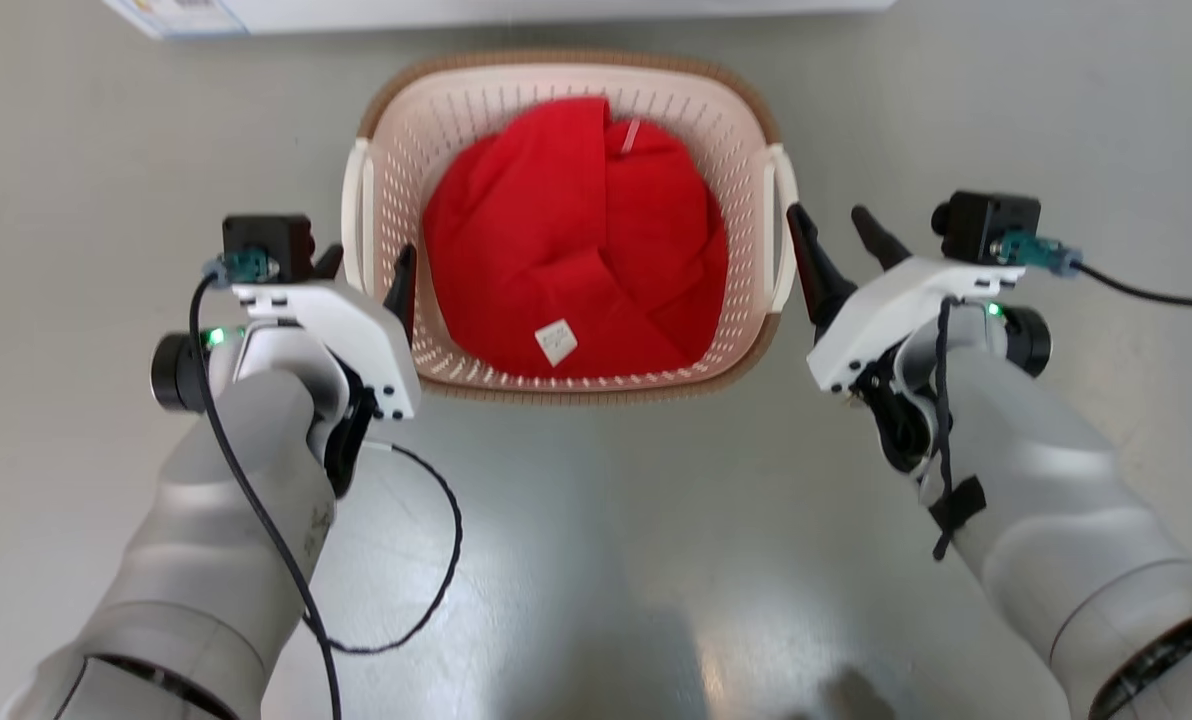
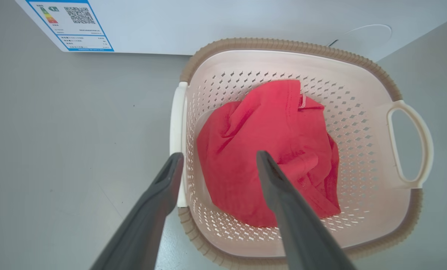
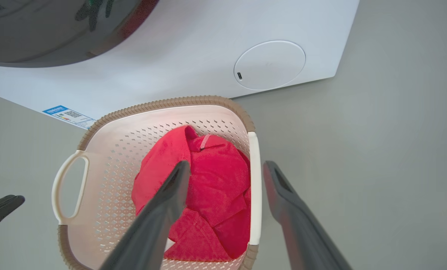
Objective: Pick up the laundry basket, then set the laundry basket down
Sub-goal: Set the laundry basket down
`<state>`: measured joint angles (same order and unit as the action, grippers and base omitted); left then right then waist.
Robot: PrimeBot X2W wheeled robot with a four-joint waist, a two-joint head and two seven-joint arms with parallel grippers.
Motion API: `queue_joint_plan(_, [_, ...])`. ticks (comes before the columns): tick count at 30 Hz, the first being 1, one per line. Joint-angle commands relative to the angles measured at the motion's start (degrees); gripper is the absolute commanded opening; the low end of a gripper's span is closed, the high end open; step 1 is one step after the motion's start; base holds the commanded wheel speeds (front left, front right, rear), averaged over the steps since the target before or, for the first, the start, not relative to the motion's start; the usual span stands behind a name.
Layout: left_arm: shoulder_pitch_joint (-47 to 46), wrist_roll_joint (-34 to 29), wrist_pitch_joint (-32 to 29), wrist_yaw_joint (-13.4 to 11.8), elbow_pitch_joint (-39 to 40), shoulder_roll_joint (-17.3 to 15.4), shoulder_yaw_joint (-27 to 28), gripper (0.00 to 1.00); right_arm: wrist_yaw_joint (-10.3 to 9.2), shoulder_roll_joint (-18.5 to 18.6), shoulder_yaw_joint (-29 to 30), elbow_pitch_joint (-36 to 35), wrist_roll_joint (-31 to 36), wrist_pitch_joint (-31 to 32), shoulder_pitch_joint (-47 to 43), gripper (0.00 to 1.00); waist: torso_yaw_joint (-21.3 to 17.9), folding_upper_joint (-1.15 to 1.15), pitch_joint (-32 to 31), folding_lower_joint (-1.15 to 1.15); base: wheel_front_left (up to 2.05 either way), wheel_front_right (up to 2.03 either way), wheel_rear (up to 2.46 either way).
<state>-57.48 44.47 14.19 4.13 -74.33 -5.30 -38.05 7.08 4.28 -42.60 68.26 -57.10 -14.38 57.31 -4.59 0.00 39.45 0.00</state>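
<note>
Laundry basket [image 1: 691, 108] sits on the grey glossy floor [image 1: 596, 560], just in front of a white washing machine [image 3: 193, 56], between the two grippers. Basket is a rounded rectangle in cream plastic, its walls perforated with small diamond holes. Brown ribbed woven-look rim, and a white loop handle on each short side. Inside is one crumpled red garment [image 1: 576, 250], soft knit fabric, covering most of the bottom. A small white tag [image 1: 556, 343] shows near the front edge.

Left gripper [image 1: 368, 262] is at the left handle [image 1: 356, 215], fingers spread wide. In the left wrist view one finger is outside the handle and one is over the basket interior. Contact unclear. Right gripper [image 1: 828, 215] is beside the right handle [image 1: 782, 230], also spread wide, holding nothing.

The machine front is smooth, with a round cap [image 3: 269, 65] and a blue-bordered label [image 2: 73, 24].
</note>
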Motion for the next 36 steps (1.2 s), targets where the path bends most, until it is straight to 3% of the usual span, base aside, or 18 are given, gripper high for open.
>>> queue_joint_plan(1, [1.6, 0.6, 0.6, 0.4, 0.4, -1.6, 1.1, 1.0, 0.41, -0.5, 0.1, -1.2, 0.8, -0.6, -3.5, 1.0, -0.4, 0.0, -2.5, 0.0, 0.0, 0.0, 0.0])
queue_joint_plan(12, [9.3, -0.3, 0.8, -0.3, 6.2, -2.4, 3.7, 1.0, 0.41, 1.2, 4.1, -6.0, 5.3, -0.6, -10.6, 1.0, -0.5, 0.0, -12.4, 0.0, 0.0, 0.0, 0.0])
queue_joint_plan(36, [28.4, -8.4, 0.8, -2.9, 28.7, -2.9, 15.9, 1.0, 0.41, 2.6, 17.9, -21.8, 18.1, -0.6, -27.3, 1.0, 0.8, 0.0, -27.9, 0.0, 0.0, 0.0, 0.0])
